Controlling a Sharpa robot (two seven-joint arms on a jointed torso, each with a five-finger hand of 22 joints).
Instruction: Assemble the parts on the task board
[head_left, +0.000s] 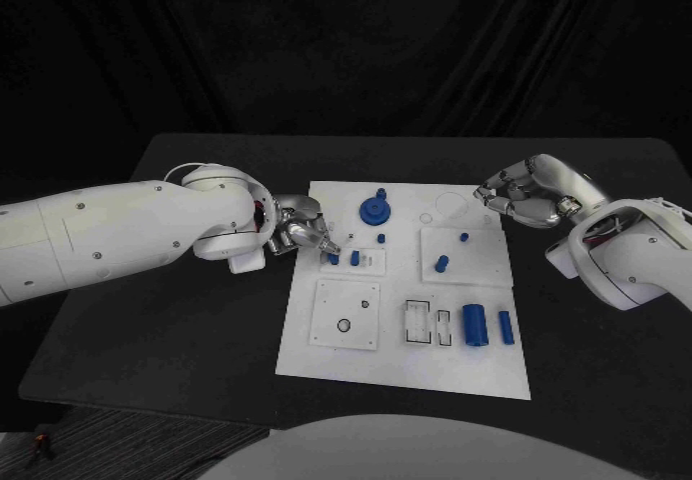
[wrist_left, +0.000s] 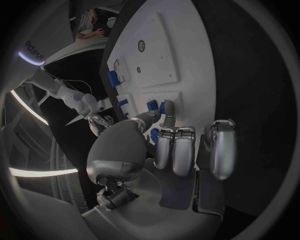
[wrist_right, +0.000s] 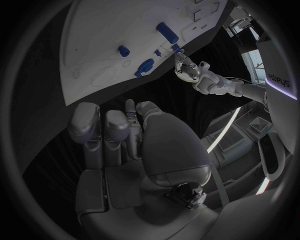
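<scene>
Near edge of the task board (head_left: 404, 375): two blue cylinders (head_left: 475, 325) lie loose on their sides beside an open rectangular slot (head_left: 418, 318), with a raised square plate (head_left: 348, 312) and its round hole to their left. These look not yet placed.

Mid-board: small blue pegs (head_left: 355, 258) stand on a small raised block; another blue peg (head_left: 443, 264) sits on the square block to the right. Whether they are fully seated I cannot tell.

Far end: a blue gear-like disc (head_left: 376, 210) stands on the board, seemingly mounted. Judged: task partly done, several pieces left.

Left hand (head_left: 299, 233) sits at the board's left edge, fingertips (wrist_left: 167, 108) narrowed right at one small peg, touching or pinching it; a firm grip is not certain.

Right hand (head_left: 525, 195) hovers off the far right corner over the worktop (head_left: 188, 330), fingers curled in, holding nothing, well apart from the parts.
</scene>
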